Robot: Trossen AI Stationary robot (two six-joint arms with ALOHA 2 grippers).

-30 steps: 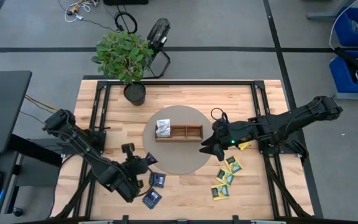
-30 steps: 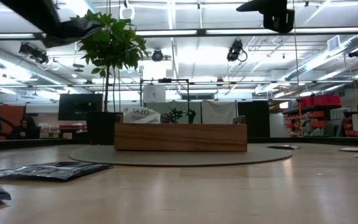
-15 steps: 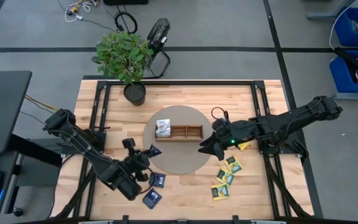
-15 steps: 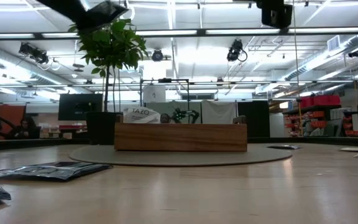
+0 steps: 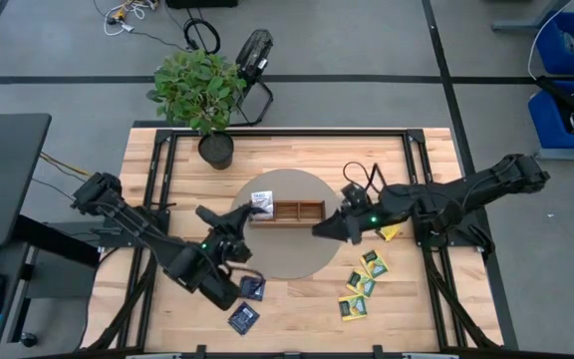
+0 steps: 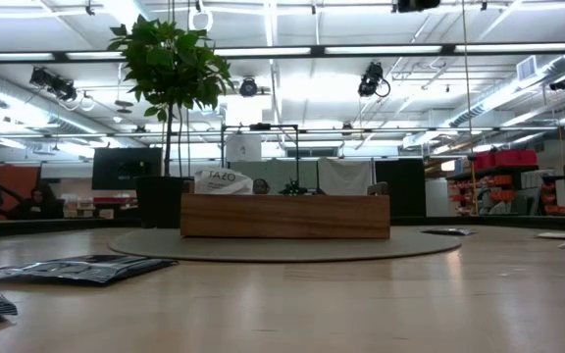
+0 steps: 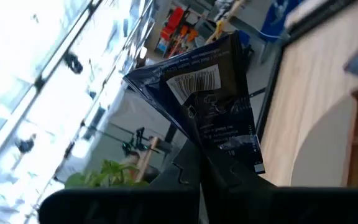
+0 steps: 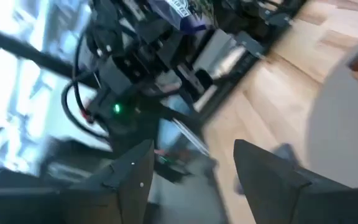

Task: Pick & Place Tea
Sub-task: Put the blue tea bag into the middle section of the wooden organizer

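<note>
"TAZO" reads on the white-faced packet [image 6: 222,179] standing at the left end of the wooden tray [image 6: 284,216]; the high view shows that packet in the tray's left compartment, other two compartments look bare. Barcode label and small unreadable print on the dark blue packet [image 7: 211,106] clamped between the left gripper's fingers [image 7: 213,174]. No other text legible.

Tray [image 5: 298,212] sits on a round grey mat [image 5: 282,237] mid-table. Potted plant [image 5: 199,95] near the table's far edge, in a dark pot.

Left gripper [image 5: 244,214] is closed on the blue packet, held raised over the mat's left edge just beside the tray's left end; arm reaches in from the left near side, wrist angled toward the tray. Right gripper [image 5: 320,230] has fingers [image 8: 132,171] spread apart with nothing between them, hovers over the mat's right part, just below the tray's right end; arm stretches in from the table's right side.

Loose tea: two dark blue packets [image 5: 248,303] on the wood near the front edge, left of centre; yellow-green packets [image 5: 363,281] clustered front right of the mat; one yellow packet [image 5: 392,233] partly under the right arm.
</note>
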